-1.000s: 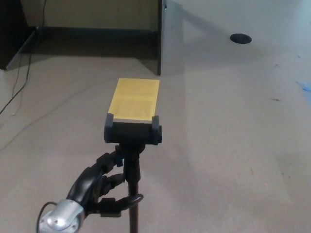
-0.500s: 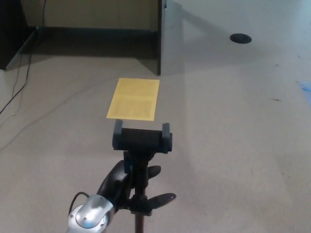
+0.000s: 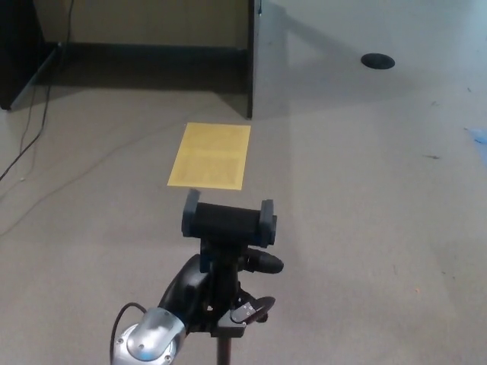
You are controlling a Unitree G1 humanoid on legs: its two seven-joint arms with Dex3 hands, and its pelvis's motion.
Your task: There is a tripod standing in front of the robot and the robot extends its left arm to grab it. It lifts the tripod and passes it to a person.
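A black tripod stands low in the middle of the head view, its phone clamp head on top and its thin pole running down out of the picture. My left hand comes in from the bottom left on a silver wrist and is shut on the pole just under the head, with one finger reaching past the pole to the right. The tripod's legs are out of sight. My right hand does not show.
A yellow sheet lies on the grey carpet beyond the tripod. A dark partition stands upright behind it. A black cable trails along the left. A round floor outlet sits far right.
The tripod head has shifted right and toward me, off the yellow sheet. My left hand went from loosely beside the pole to wrapped around it.
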